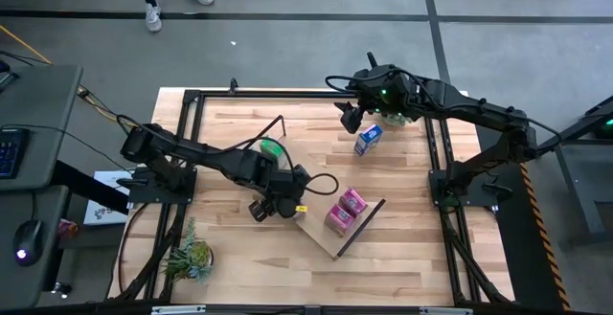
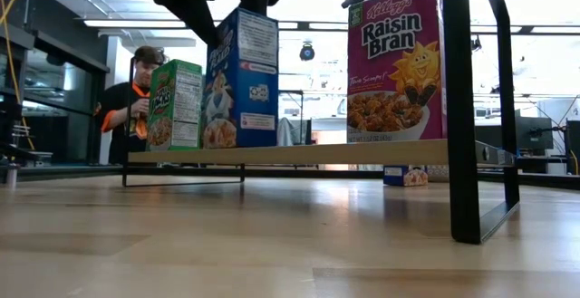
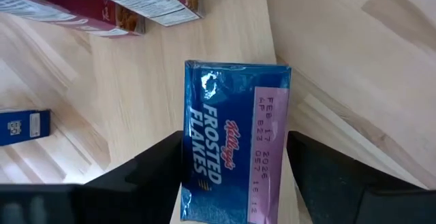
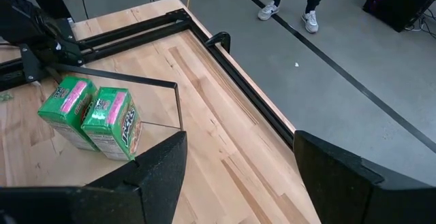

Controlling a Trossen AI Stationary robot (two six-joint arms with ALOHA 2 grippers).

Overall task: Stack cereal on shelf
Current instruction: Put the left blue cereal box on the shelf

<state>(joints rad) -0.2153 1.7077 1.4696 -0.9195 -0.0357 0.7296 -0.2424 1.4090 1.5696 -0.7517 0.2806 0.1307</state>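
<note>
The left gripper (image 3: 235, 176) straddles a blue cereal box (image 3: 235, 142) standing on the shelf (image 1: 321, 234), fingers closed against its sides. The right gripper (image 1: 351, 116) hangs partly open above the bench's (image 1: 402, 258) far edge.

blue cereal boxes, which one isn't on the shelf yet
The blue box lying on the tabletop below the right gripper. The other blue box stands on the shelf, between the left gripper's fingers.
</note>
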